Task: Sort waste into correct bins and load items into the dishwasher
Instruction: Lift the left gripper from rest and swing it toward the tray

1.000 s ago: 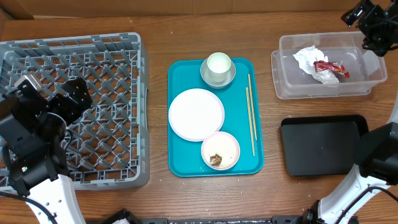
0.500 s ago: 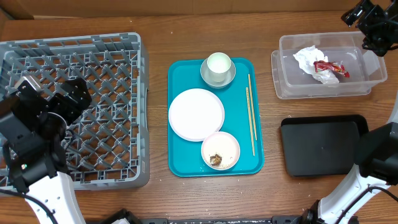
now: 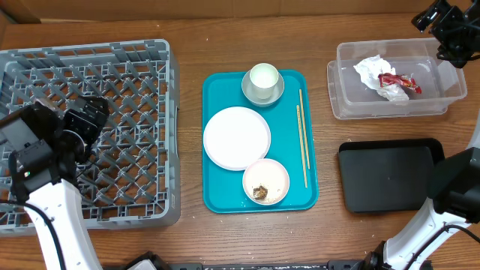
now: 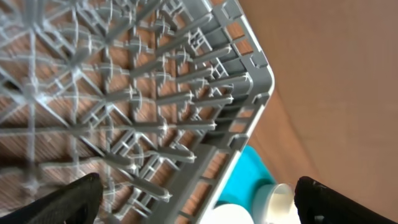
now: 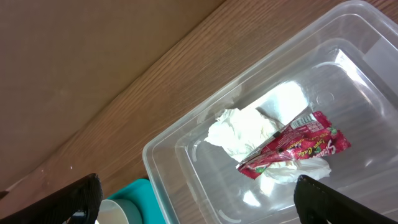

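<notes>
left fingers (image 4: 68, 199): spread wide, holding nothing; hung over the grey dish rack (image 3: 135, 52), toward its left side.
right fingers (image 5: 62, 199): spread wide, holding nothing; raised near the far right corner of the clear tub (image 3: 345, 105).
dish rack: directly below the left fingers; its far corner lay ahead of them in the wrist view.
clear tub: below and ahead of the right fingers, on the table (image 3: 187, 30).
napkin (image 5: 239, 132): crumpled, white, in the tub, ahead of the right fingers and between them in the wrist view.
wrapper (image 5: 298, 146): red-and-brown, lying against the napkin in the tub; white script lettering on the red face, only partly readable, with the word "Cake" to be made out.
black tray (image 3: 390, 176): on the table, just beside the tub on its near side, well apart from both sets of fingers.
teal tray (image 3: 217, 202): between rack and tub, well right of the left fingers.
plate (image 3: 236, 137): white, round, mid teal tray.
cup (image 3: 263, 79): white, sat in a small bowl (image 3: 274, 96) at the tray's far end; seen just past the rack corner from the left fingers.
second bowl (image 3: 274, 174): near end of the tray, touching the plate's edge.
food scraps (image 3: 260, 193): brown, inside the second bowl.
chopsticks (image 3: 301, 139): pair, lying lengthwise along the tray's right side, toward the right fingers' half of the table.
</notes>
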